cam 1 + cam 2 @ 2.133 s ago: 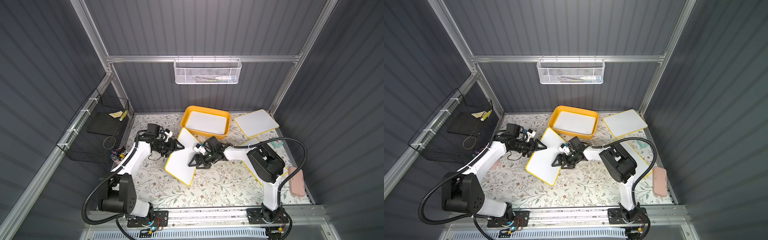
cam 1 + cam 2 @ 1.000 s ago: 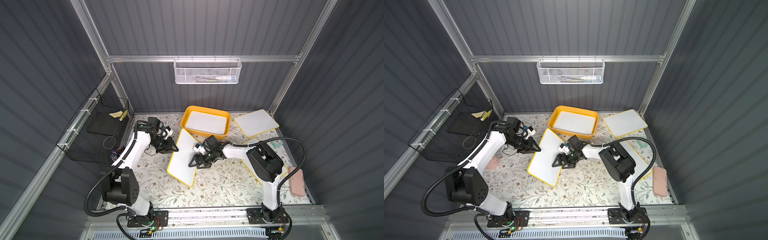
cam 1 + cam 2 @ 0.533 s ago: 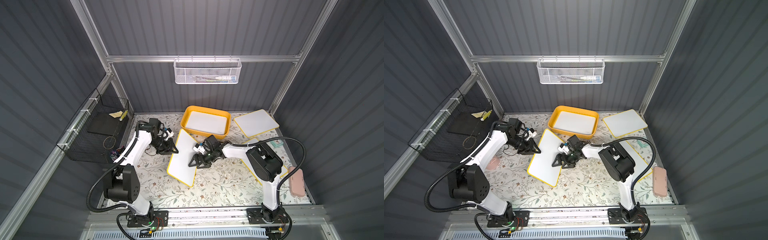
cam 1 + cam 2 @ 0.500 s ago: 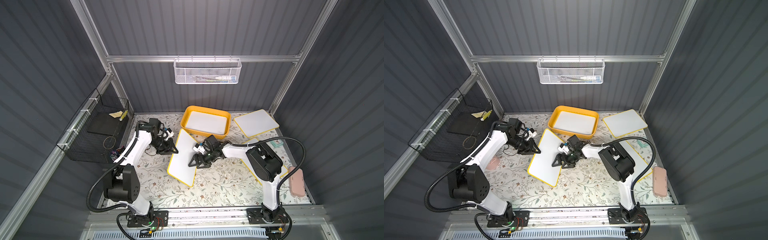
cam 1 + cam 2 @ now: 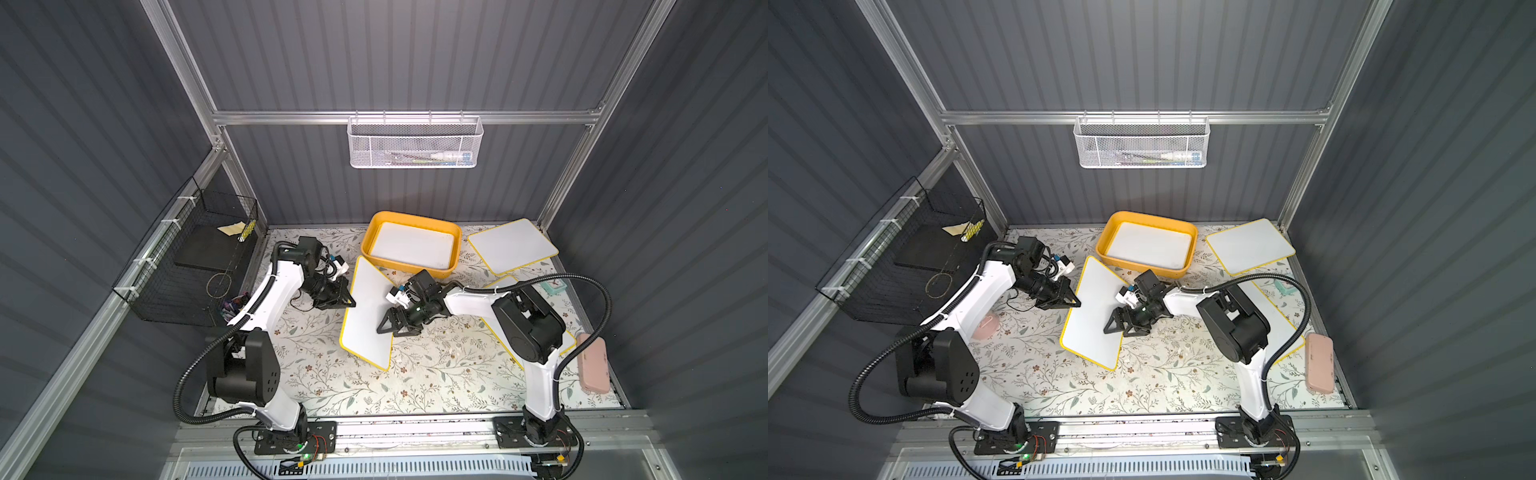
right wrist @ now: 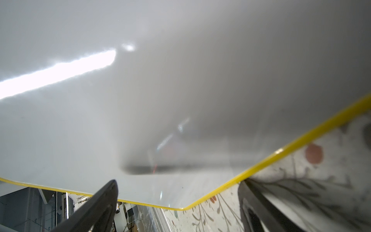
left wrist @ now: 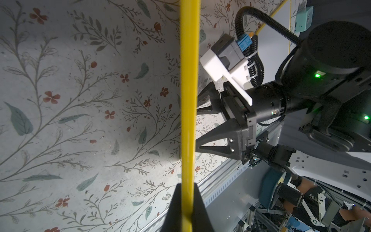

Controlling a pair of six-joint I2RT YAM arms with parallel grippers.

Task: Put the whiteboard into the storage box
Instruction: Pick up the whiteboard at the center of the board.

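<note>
Top views, board: In both top views the yellow-trimmed whiteboard [image 5: 368, 311] sits askew at mid-table, outside the storage box [image 5: 415, 272]. Its back corner is just beside the box's front wall.
Top views, grippers: The left gripper [image 5: 351, 303] is pinched onto the board's left long edge. The right gripper [image 5: 388, 326], jaws spread wide, sits over the opposite edge.
Top views, room: The floral mat [image 5: 415, 382] runs bare toward the front rail. At the back stands the box, with a white board lying in it, and a spare board [image 5: 511, 245] fills the far right corner.
Left wrist: The board's yellow edge [image 7: 188, 100] runs between the clamped fingers [image 7: 200, 213]. The right gripper's spread tips reach it from the far side.
Right wrist: The board's white face [image 6: 160, 100] fills the view, one corner lying between the parted fingers [image 6: 100, 204]. Contact cannot be told.
</note>
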